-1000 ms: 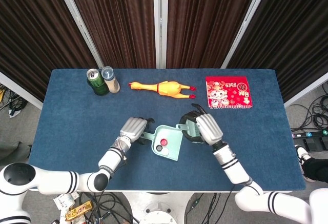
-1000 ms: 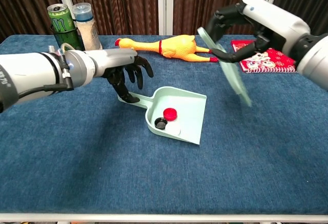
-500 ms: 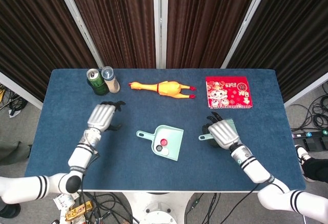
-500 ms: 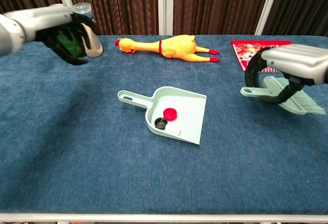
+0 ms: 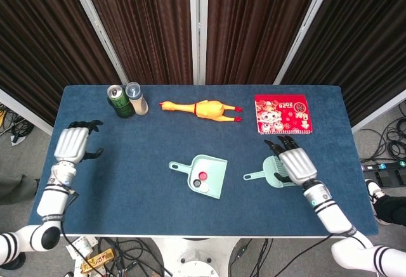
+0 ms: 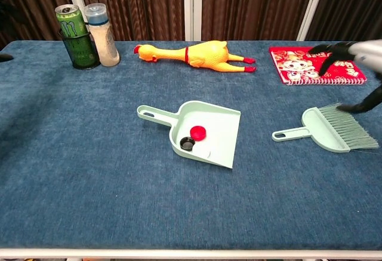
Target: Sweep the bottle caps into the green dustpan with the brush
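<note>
Table: blue cloth (image 5: 158, 137), dark curtains behind.
Right robot hand (image 5: 295, 163): fingers spread, empty, above the brush (image 6: 331, 129) bristles.
Brush: flat on the table, handle pointing toward the green dustpan (image 6: 206, 131).
Bottle caps (image 6: 194, 138): inside the dustpan, left of that hand.
Left robot hand (image 5: 72, 144): spread, empty, at the left table edge.

I see caps (image 6: 194, 138) in dustpan (image 6: 222, 126), table centre | brush (image 6: 331, 131) to its right | chicken toy (image 6: 194, 54) behind | can (image 6: 74, 28), bottle (image 6: 101, 27) far-left.
</note>
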You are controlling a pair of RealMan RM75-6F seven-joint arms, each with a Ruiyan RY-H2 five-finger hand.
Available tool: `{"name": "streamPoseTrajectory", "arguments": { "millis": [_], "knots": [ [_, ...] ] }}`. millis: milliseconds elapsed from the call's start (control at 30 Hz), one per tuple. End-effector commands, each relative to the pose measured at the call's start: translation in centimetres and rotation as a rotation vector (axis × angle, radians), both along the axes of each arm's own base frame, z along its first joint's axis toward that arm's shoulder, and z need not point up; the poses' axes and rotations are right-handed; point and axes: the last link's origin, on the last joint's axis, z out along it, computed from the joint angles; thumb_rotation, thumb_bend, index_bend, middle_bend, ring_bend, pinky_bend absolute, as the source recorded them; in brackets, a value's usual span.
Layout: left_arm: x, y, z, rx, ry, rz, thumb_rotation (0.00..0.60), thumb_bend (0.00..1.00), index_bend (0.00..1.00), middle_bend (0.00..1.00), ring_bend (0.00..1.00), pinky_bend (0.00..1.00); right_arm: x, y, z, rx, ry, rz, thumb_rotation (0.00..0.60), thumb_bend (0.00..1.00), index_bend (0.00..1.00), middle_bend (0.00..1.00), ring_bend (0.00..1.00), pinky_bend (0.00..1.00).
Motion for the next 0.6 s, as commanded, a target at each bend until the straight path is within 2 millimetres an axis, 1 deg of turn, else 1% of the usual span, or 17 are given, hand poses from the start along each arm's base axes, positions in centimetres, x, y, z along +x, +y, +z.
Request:
{"name": "streamPoseTrajectory", "arguments": {
  "millis": [33, 67, 133, 200, 267, 367, 467, 600],
  "knots": [
    [-3.4, -2.0, 2.4, 0.057, 0.063, 0.006, 0.600, 0.23, 0.25, 0.33, 0.25, 0.20, -2.3, 2.2, 4.9, -0.109, -0.061, -0.026, 0.600, 0.26, 0.03, 0.23, 0.02, 0.06],
    [-4.2, -2.7, 2.9, 0.074, 0.068, 0.007, 0.600, 0.23, 0.25, 0.33, 0.25, 0.20, -2.8, 2.9, 6.1, -0.133, -0.069, -0.029, 0.600, 0.27, 0.03, 0.22, 0.02, 0.06],
    [-5.1, -4.0, 3.5, 0.092, 0.066, -0.001, 0.600, 0.23, 0.25, 0.33, 0.24, 0.19, -3.6, 4.2, 7.6, -0.173, -0.081, -0.040, 0.600, 0.28, 0.03, 0.19, 0.00, 0.05],
    [-5.9, -5.4, 4.0, 0.119, 0.044, -0.017, 0.600, 0.23, 0.26, 0.32, 0.23, 0.18, -4.4, 6.0, 8.9, -0.213, -0.094, -0.055, 0.600, 0.28, 0.03, 0.18, 0.00, 0.04],
    [-6.9, -7.0, 4.3, 0.138, 0.039, -0.007, 0.600, 0.23, 0.26, 0.32, 0.22, 0.17, -5.0, 7.8, 9.6, -0.249, -0.110, -0.074, 0.600, 0.28, 0.03, 0.18, 0.00, 0.02],
    [-7.7, -8.9, 4.6, 0.149, 0.061, 0.017, 0.600, 0.23, 0.26, 0.31, 0.22, 0.17, -5.6, 9.9, 10.1, -0.273, -0.135, -0.098, 0.600, 0.30, 0.03, 0.18, 0.00, 0.00],
    [-8.0, -10.9, 5.0, 0.169, 0.071, 0.035, 0.600, 0.22, 0.26, 0.31, 0.22, 0.17, -6.3, 11.7, 10.4, -0.298, -0.146, -0.125, 0.600, 0.31, 0.03, 0.19, 0.00, 0.00],
    [-8.3, -12.6, 5.2, 0.180, 0.084, 0.063, 0.600, 0.22, 0.26, 0.31, 0.22, 0.17, -7.0, 13.1, 10.6, -0.319, -0.155, -0.150, 0.600, 0.31, 0.03, 0.20, 0.00, 0.00]
  ]
}}
